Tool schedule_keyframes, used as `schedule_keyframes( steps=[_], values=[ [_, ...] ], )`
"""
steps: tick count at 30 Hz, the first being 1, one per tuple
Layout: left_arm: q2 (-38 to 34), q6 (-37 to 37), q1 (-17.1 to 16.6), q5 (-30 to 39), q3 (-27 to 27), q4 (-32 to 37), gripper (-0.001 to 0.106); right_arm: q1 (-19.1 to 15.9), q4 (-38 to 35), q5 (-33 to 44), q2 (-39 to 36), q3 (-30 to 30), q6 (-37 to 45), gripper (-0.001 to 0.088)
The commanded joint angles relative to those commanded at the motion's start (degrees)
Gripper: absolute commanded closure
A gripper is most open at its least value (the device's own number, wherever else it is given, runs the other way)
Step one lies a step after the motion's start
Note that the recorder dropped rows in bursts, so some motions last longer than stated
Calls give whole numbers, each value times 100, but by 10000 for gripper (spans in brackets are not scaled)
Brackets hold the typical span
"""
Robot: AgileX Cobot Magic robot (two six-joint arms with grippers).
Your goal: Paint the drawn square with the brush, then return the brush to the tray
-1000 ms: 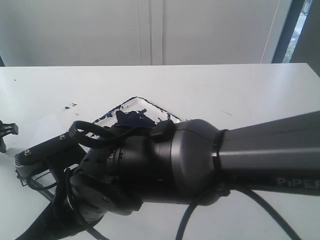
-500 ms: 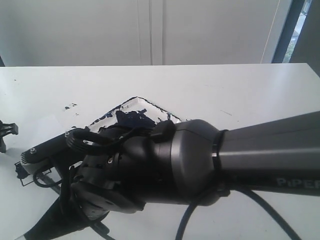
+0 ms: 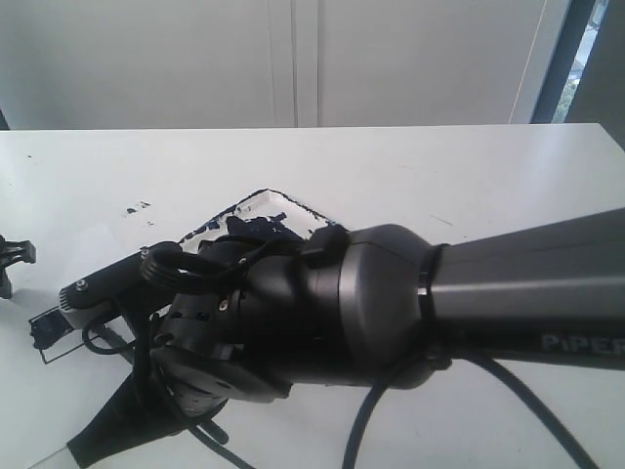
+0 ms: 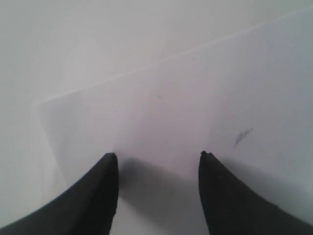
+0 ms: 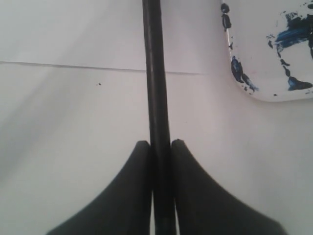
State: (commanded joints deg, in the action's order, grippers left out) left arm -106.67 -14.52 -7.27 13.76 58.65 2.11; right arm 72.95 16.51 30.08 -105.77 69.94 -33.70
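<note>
Thrice looked for the square, once per view; made out none for certain. Found the right gripper (image 5: 159,144) pinched narrow on the brush (image 5: 154,73), gripped along the handle, with the bristles out of frame. Saw the left gripper (image 4: 159,156) spread wide and holding nothing, over bare table (image 4: 171,122). In the exterior view, placed the tray (image 3: 266,200) at 12 o'clock of the right arm (image 3: 391,303), half hidden behind it and smeared blue-black; noted splatters (image 3: 137,207) at 9 o'clock of the tray. In the right wrist view, found a tray corner near the brush, not touching. Judged the step as either loading paint or carrying the brush back; could not tell which. Reckoned the next move would call for a firm pinch, finding the tip, and steering clear of the rim.
</note>
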Motion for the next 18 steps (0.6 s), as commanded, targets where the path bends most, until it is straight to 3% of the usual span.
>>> schedule_keyframes(
  steps=[10,18],
  values=[
    [0,0,0,0,0,0,502,11,12,-230,346,11,13,868],
    [0,0,0,11,0,0,502,342,-130,-29,492,-1,64,868]
  ],
)
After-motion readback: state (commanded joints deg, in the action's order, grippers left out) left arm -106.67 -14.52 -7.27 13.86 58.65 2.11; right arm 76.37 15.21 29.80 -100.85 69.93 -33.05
